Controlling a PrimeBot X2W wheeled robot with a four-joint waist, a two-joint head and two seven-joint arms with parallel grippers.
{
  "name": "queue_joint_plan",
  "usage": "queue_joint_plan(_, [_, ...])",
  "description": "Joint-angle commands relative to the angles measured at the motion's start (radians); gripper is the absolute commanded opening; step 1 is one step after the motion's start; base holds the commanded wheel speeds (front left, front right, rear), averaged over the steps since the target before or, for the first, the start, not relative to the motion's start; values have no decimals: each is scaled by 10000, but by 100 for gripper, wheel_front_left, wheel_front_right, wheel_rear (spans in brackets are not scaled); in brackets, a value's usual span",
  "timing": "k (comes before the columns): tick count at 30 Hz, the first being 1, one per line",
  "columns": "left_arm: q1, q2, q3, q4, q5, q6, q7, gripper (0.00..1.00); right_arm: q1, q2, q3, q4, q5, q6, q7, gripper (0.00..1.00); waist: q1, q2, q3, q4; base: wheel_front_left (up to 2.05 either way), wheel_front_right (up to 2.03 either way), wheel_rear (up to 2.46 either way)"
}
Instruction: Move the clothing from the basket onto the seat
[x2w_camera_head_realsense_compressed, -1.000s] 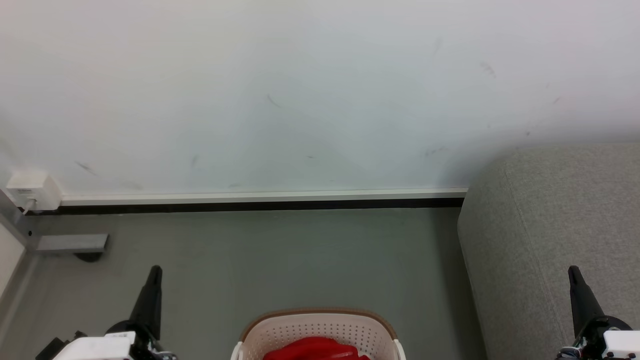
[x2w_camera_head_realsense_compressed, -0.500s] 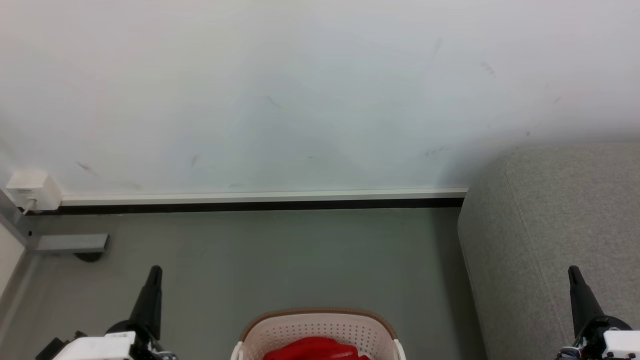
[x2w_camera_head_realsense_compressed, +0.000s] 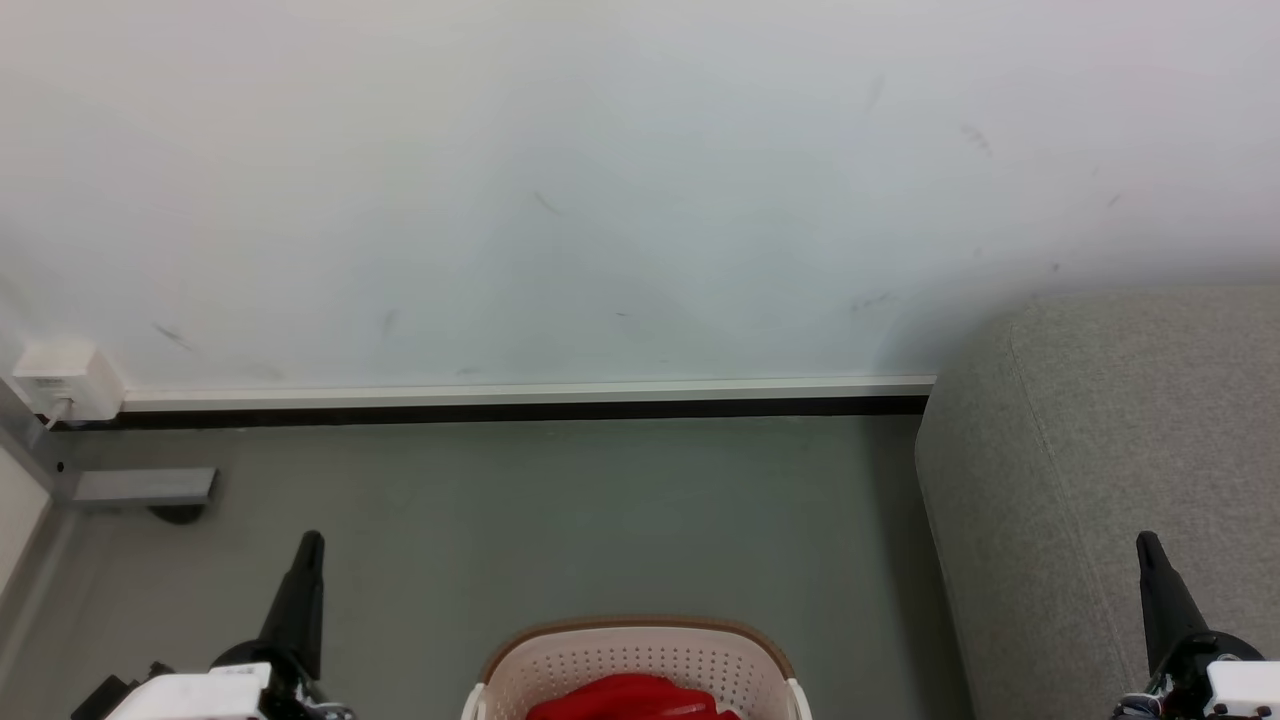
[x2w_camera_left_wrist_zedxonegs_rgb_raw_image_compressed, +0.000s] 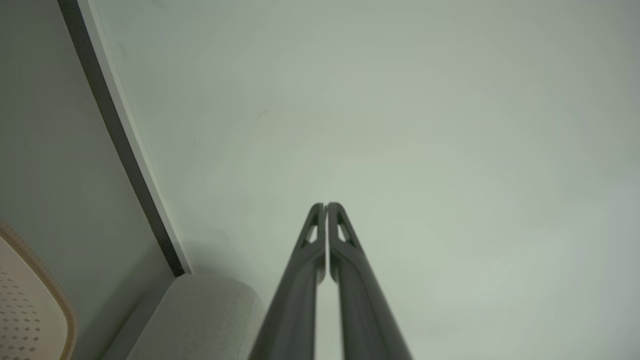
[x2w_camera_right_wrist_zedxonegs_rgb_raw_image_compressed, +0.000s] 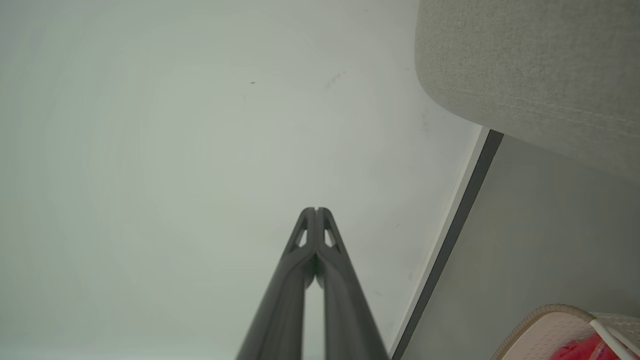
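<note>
Clothing lies heaped in the basket on the floor, low between the arms and behind both tips. Its long axis cannot be told. Left gripper and right gripper: jaws pressed together, empty. Left arm judged nearer. The seat is to the right. Right wrist view catches red cloth inside the rim; left wrist view gives the perforated wall.
</note>
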Motion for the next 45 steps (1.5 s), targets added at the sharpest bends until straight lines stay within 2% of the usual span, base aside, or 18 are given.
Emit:
queue_joint_plan(1, [-71, 26, 16, -37, -150, -58, 31, 0, -134, 4, -28, -43, -42, -22, 14, 0, 0, -1, 0, 0, 0, 0, 0])
queue_joint_plan(4, [-71, 26, 16, -37, -150, -58, 29, 0, -134, 4, -28, -43, -42, -24, 15, 0, 0, -1, 0, 0, 0, 0, 0])
queue_joint_plan(5, [10, -4, -1, 29, 5, 6, -8, 100, 13, 2, 6, 28, 0, 0, -2, 100, 1, -1, 0, 0, 0, 0, 0])
queue_joint_plan(9, [309, -75, -46, 371, 27, 61, -20, 100, 321, 117, 47, 342, -1, 0, -17, 100, 0, -1, 1, 0, 0, 0, 0])
queue_joint_plan(16, [293, -66, -327, 364, 136, 54, -334, 100, 473, 100, 198, 95, -146, -1, -325, 100, 0, -1, 1, 10, 0, 0, 0])
queue_joint_plan(23, [257, -56, -559, 395, 509, 67, -671, 100, 585, 17, 371, -100, -801, -2, -673, 100, 0, -1, -2, -1, 0, 0, 0])
queue_joint_plan(33, [226, -42, -844, 40, 2257, 573, -1117, 100, 703, -118, 555, -593, -3079, -4, -1113, 100, 0, -1, -2, 6, 0, 0, 0])
queue_joint_plan(39, [239, -34, -1181, -228, 3639, 953, -1354, 100, 825, -281, 844, -852, -4615, -5, -1356, 100, 0, -1, -6, 31, 0, 0, 0])
queue_joint_plan(45, [314, -27, -1482, -321, 4941, 1151, -1578, 100, 957, -405, 1072, -989, -5930, -6, -1581, 100, 0, -1, -17, 44, 0, 0, 0])
